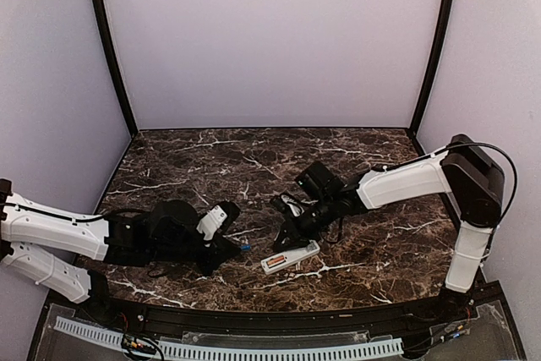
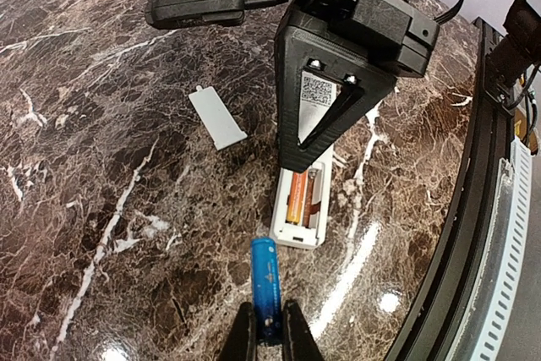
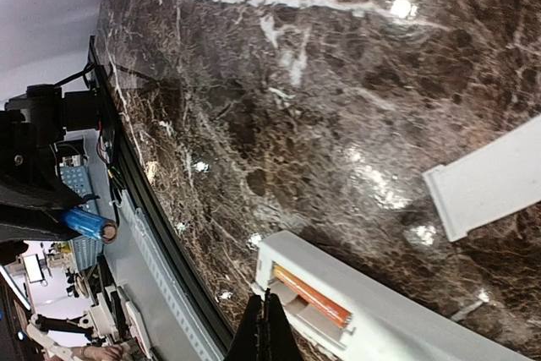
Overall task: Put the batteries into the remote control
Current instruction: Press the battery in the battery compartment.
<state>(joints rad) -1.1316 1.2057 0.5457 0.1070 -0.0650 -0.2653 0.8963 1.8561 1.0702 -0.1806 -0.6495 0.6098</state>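
Note:
The white remote control [image 1: 290, 257] lies back-up on the marble with its battery bay open. An orange battery [image 2: 297, 196] sits in one slot, and the slot beside it is empty. My left gripper [image 2: 269, 336] is shut on the rear end of the blue battery [image 2: 265, 281], which points at the remote's near end a short way off. My right gripper [image 3: 266, 327] is shut with nothing in it. Its tips hang just over the open bay of the remote [image 3: 380, 314], next to the orange battery [image 3: 308, 295]. In the top view the left gripper [image 1: 235, 247] and right gripper [image 1: 282, 241] flank the remote's left end.
The small flat white cover piece [image 2: 217, 117] lies on the marble beyond the remote, and shows as the cover [image 3: 490, 179] in the right wrist view. The black table rim [image 2: 461, 234] and a white slotted rail [image 1: 254, 348] run along the near edge. Lilac walls enclose the table.

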